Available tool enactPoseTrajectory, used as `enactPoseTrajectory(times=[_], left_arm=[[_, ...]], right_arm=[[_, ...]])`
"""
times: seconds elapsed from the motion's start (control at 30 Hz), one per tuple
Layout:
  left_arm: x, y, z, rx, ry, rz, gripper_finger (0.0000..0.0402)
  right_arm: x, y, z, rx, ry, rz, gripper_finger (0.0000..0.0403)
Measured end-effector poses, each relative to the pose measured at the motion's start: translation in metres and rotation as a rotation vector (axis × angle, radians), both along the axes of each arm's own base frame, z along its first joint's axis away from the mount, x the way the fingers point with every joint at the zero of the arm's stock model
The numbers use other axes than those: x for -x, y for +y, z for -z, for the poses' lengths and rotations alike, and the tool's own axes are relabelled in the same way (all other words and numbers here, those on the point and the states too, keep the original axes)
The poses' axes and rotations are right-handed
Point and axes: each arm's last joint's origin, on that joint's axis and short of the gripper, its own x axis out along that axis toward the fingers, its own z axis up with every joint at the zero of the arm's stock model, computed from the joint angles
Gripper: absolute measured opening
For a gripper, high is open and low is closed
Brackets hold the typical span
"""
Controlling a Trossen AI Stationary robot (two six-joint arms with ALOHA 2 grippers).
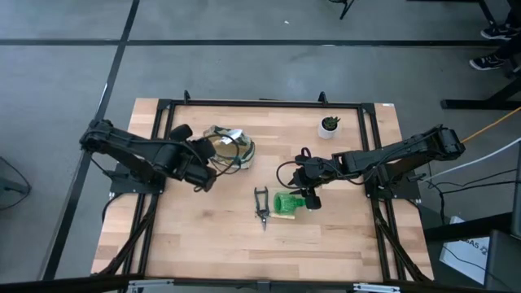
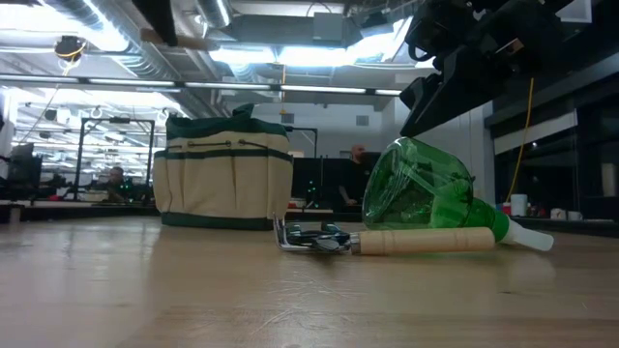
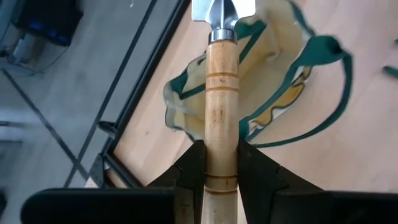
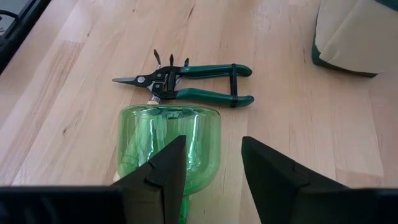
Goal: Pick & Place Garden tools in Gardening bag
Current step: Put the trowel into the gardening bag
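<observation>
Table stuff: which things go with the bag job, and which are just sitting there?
For the job: bag, trowel held by left gripper, spray bottle under open right gripper, shears, wooden-handled tool.

Just sitting: potted plant.

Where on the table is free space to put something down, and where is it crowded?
Free: the near strip in front of the pruning shears, and the far edge between the gardening bag and the plant pot. Crowded: the middle, where the spray bottle, shears and right gripper cluster; the left gripper holds a trowel over the bag.
</observation>
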Motion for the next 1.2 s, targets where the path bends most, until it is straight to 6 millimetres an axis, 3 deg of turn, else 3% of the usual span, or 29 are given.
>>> enactPoseTrajectory(times=[0.4, 0.8, 1.2], left_arm=[[-0.003, 0.021, 0.013, 0.038, 0.164, 0.024, 0.0067], [-0.006, 0.039, 0.016, 0.038, 0.398, 0.254, 0.0067], [-0.018, 0.055, 0.032, 0.071, 0.526, 0.262, 0.0067]], right_arm=[[0.000, 0.000, 0.000, 0.000, 0.000, 0.000, 0.0158], [0.000, 0.000, 0.000, 0.000, 0.000, 0.000, 0.0158], [0.000, 0.000, 0.000, 0.000, -0.002, 0.000, 0.0158]])
